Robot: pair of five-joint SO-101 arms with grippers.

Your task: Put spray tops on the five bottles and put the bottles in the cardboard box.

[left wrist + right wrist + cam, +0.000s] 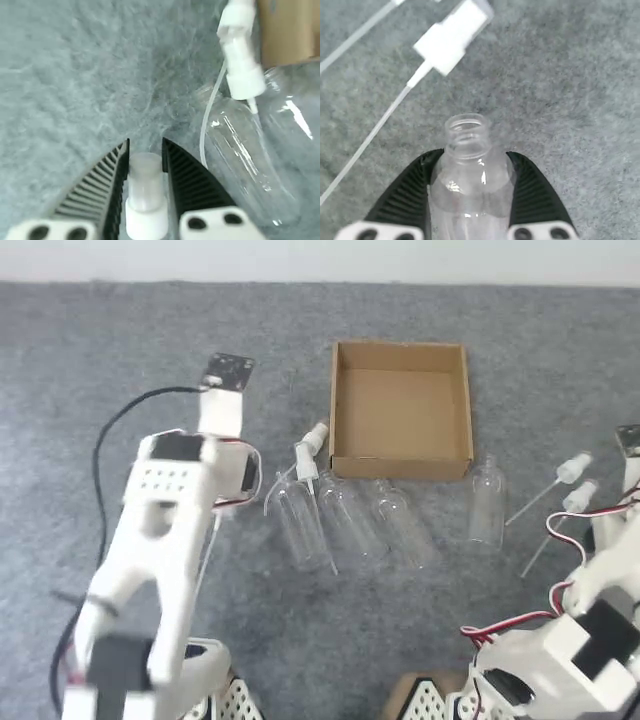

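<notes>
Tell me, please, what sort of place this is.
Probably a small robotics lab or hobby bench, not a factory: two light desktop arms at a grey carpeted table, with clear bottles, loose spray tops and a cardboard box laid out for practice.

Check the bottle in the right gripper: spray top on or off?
Off: the bottle in the right gripper shows a bare, open neck; a spray top lies nearby.
</notes>
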